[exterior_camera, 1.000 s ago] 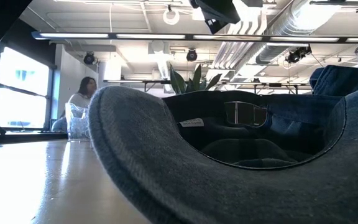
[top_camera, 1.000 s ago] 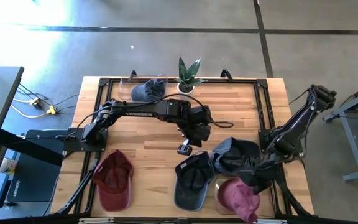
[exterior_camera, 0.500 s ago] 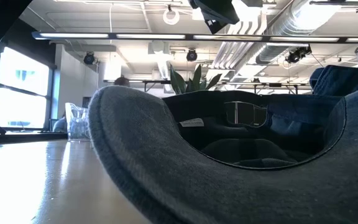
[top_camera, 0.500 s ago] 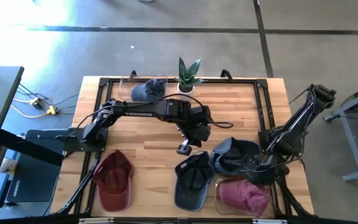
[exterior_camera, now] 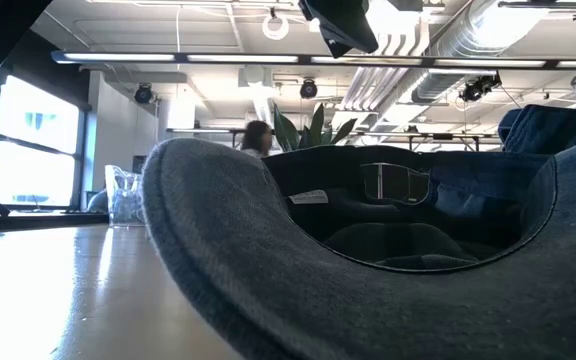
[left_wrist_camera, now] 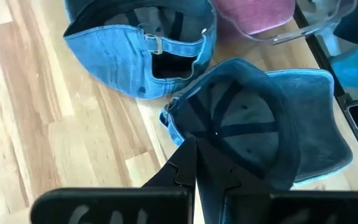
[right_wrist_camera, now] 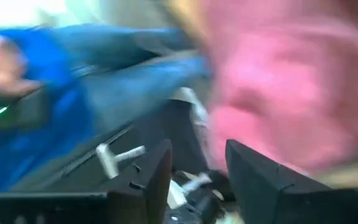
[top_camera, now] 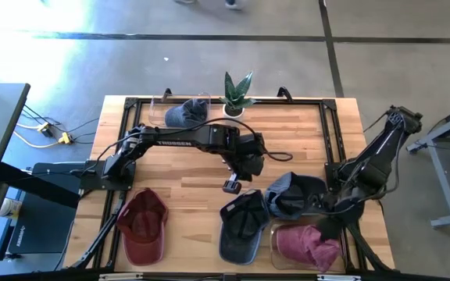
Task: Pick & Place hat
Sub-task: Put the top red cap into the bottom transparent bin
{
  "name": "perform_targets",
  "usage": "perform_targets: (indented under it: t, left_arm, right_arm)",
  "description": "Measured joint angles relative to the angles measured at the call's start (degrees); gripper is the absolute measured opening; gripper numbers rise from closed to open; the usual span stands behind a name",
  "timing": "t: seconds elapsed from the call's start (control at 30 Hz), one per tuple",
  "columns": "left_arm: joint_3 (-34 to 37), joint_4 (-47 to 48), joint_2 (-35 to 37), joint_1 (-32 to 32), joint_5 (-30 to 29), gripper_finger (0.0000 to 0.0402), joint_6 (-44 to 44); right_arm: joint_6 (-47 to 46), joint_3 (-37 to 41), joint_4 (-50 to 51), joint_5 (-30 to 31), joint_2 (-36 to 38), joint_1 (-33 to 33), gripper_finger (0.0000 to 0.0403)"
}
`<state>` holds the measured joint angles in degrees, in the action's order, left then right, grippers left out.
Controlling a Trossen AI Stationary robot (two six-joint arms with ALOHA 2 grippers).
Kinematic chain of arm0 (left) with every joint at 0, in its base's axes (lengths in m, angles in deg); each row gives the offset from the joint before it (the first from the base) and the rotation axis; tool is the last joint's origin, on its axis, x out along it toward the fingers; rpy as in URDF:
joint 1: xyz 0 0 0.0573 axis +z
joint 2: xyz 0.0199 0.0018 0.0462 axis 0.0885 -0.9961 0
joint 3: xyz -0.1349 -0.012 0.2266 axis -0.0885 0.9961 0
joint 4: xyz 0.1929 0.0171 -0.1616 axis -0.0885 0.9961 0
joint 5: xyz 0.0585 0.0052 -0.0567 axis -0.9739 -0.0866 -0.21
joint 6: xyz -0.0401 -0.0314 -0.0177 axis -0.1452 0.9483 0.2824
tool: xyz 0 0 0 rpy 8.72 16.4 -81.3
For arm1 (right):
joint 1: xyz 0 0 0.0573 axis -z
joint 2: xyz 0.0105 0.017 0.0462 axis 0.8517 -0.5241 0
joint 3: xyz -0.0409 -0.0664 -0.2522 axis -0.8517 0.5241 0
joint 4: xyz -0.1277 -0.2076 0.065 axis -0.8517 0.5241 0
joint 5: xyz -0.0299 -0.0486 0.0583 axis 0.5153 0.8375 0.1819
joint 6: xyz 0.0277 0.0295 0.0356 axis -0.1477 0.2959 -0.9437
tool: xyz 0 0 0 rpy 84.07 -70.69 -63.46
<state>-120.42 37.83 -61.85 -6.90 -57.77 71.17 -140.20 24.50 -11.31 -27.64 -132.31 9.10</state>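
A: Where is the pink hat (top_camera: 307, 243)?
B: At the table's (top_camera: 178, 168) front right corner, in a clear bin. The right gripper (top_camera: 328, 226), fingers apart and empty, hovers just beside its back edge.
A: And the other arm?
B: The left gripper (top_camera: 230, 187), pinched together, waits mid-table, farther off.

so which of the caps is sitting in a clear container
The pink cap at the table's front right corner, lying in the clear container. The dark red, denim and blue ones nearby lie straight on the wood.

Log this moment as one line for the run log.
right hand: open, beside pink hat | pink hat: in clear bin | left hand: shut, over table middle
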Motion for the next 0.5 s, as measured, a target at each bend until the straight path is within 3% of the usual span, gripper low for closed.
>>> perform_targets:
  t: [0.17,0.33,0.5]
  left_arm:
    - [0.0,-0.2,0.0,0.0,-0.2,0.0001,0.8]
    - [0.0,-1.8,0.0,0.0,-0.2,0.0001,1.7]
    - [0.0,-2.4,0.0,0.0,-0.2,0.0001,1.8]
  right_arm:
    - [16.2,-4.9,-10.6,-3.1,-11.3,-0.7,0.0088]
    - [21.8,-7.4,-9.5,-7.4,-22.2,-1.6,0.0009]
    - [21.5,-6.7,-6.1,-8.6,-27.4,-3.9,0.0024]
